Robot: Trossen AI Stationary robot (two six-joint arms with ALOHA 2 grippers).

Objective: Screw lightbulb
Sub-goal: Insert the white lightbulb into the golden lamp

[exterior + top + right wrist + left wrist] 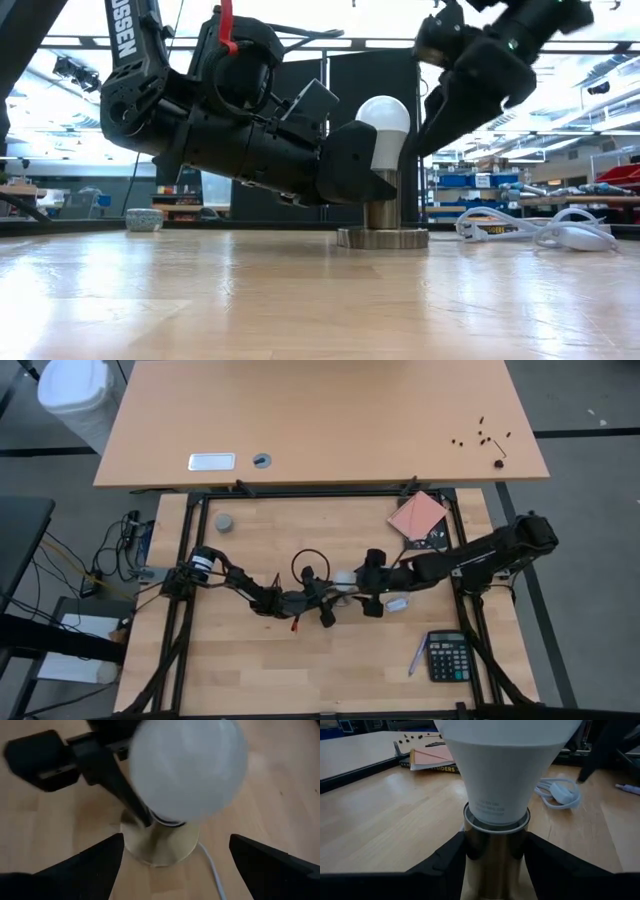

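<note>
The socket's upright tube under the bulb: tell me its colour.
Shiny brass-gold metal socket tube, clearest in the left wrist view.

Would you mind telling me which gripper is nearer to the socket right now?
Left. The left gripper has its fingers clamped on the socket just below the lightbulb. The right gripper is open above the bulb, apart from the socket.

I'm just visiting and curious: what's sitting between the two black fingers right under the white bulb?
The brass socket stem that carries the lightbulb. The left wrist view shows the left gripper with one of its fingers on each side of it.
</note>
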